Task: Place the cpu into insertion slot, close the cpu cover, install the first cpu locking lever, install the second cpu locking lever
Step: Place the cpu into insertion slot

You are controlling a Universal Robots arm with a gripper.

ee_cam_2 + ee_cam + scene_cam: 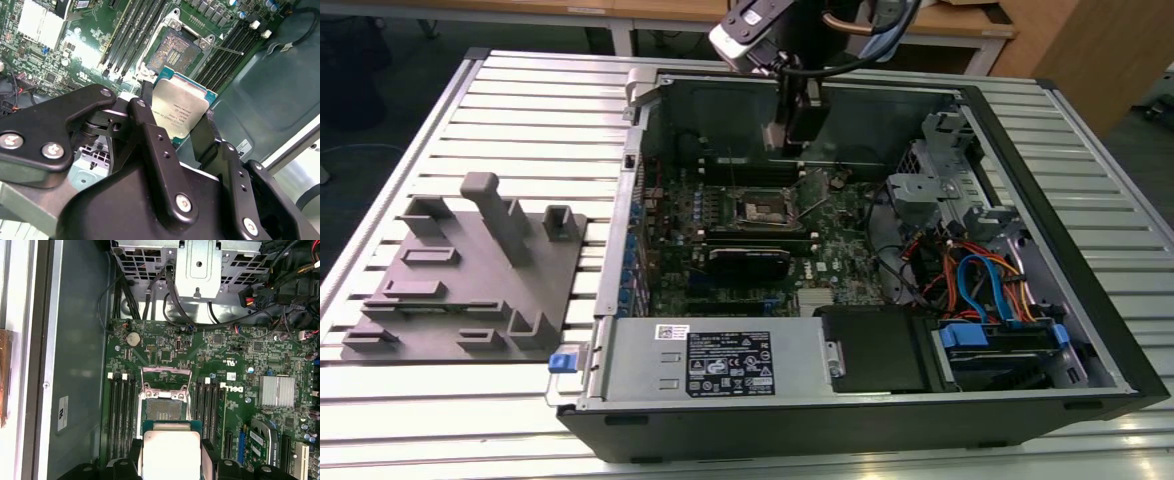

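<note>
Holding the flat silver-grey square cpu (182, 107) clamped in the black gripper (176, 114), you hang seemingly just beyond the far side of the dark square insertion slot (175, 47); keep the chip level, its edges parallel to the slot's sides.

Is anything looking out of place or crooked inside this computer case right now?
Nothing stands out. The pincer grips the cpu by two opposite edges, not yet in the insertion slot, which is open and empty.
</note>
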